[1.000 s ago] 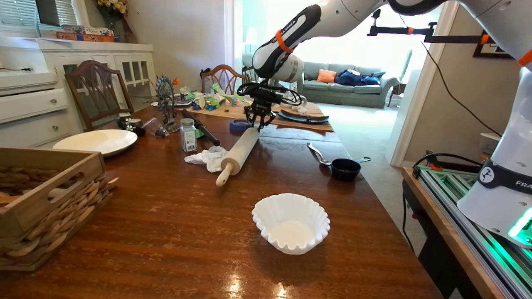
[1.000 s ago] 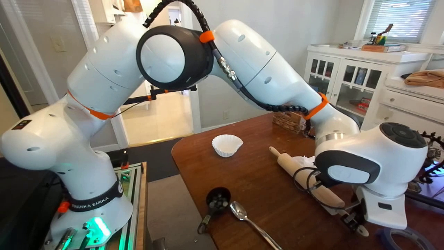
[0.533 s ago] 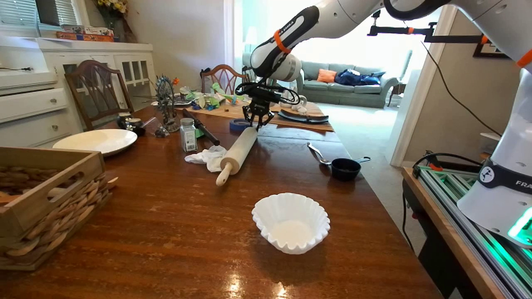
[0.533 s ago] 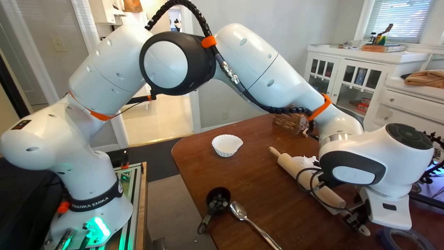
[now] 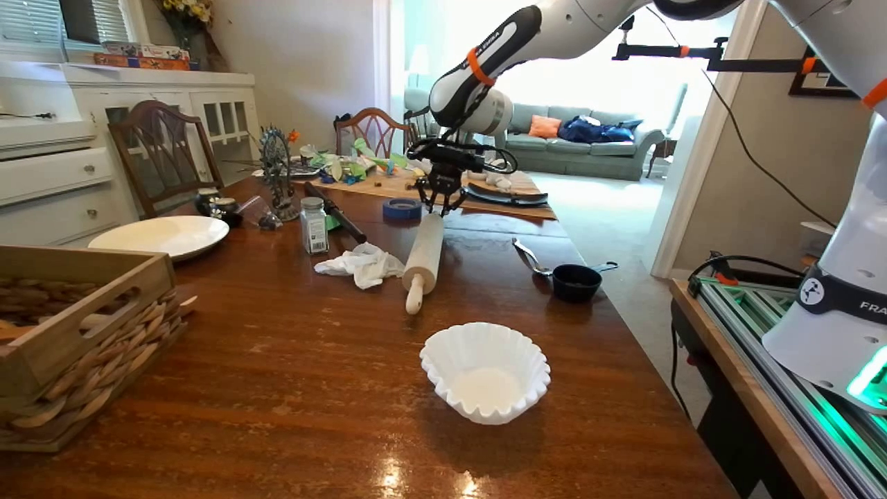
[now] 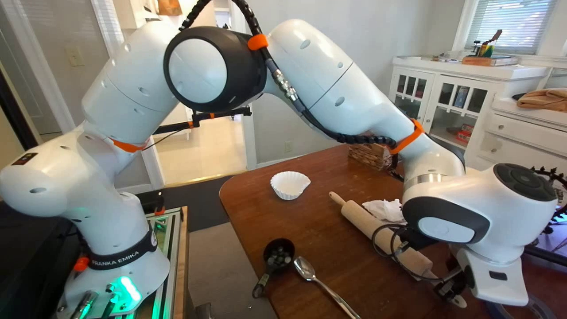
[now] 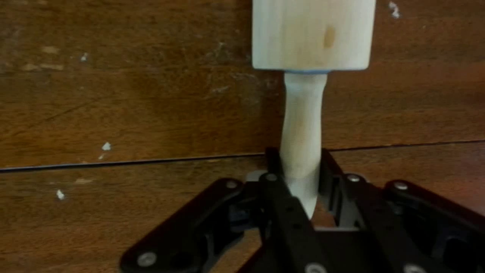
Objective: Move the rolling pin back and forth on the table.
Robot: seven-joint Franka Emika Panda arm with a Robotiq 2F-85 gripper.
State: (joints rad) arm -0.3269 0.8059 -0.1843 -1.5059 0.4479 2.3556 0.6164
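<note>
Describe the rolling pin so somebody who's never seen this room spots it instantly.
Start with the big brown table. Beside the crumpled white bundle lies the rolling pin, one handle gripped by the tool. Unlike the bundle, it's a long, pale wooden cylinder with a slim handle at each end.

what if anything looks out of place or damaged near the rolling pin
A crumpled white wad, perhaps cloth or paper, lies beside the rolling pin, as if dropped there. The wrist view also shows pale flecks scattered on the table; whether crumbs or chipped finish, I can't tell.
</note>
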